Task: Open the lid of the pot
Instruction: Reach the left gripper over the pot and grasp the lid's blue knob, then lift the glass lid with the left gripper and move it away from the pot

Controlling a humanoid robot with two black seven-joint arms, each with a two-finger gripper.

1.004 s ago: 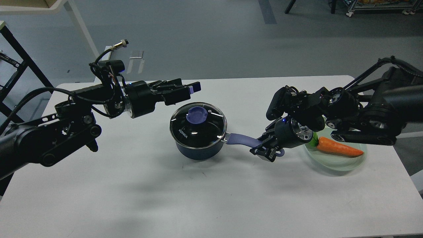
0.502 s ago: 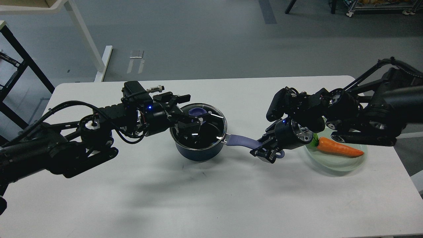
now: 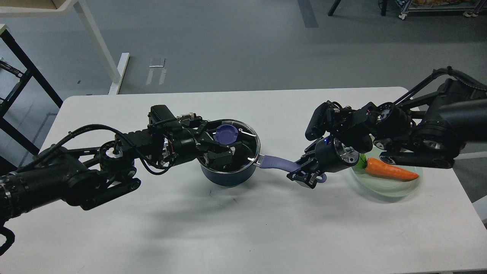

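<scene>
- Two claws work: the left claw [image 3: 220, 144] is spread around the lid's [image 3: 243, 142] round blue knob [image 3: 226, 134]; the right claw [image 3: 304, 176] pinches the handle [image 3: 279, 163].
- The navy pot [image 3: 228, 176] sits mid-counter [image 3: 243, 228], glass lid on.
- Rightward, a smooth carrot [image 3: 390, 170] lies on a pale green plate [image 3: 392, 189].

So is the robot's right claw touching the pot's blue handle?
Touching. The head view shows the right gripper closed around the far end of the pot's handle, with no gap.
</scene>
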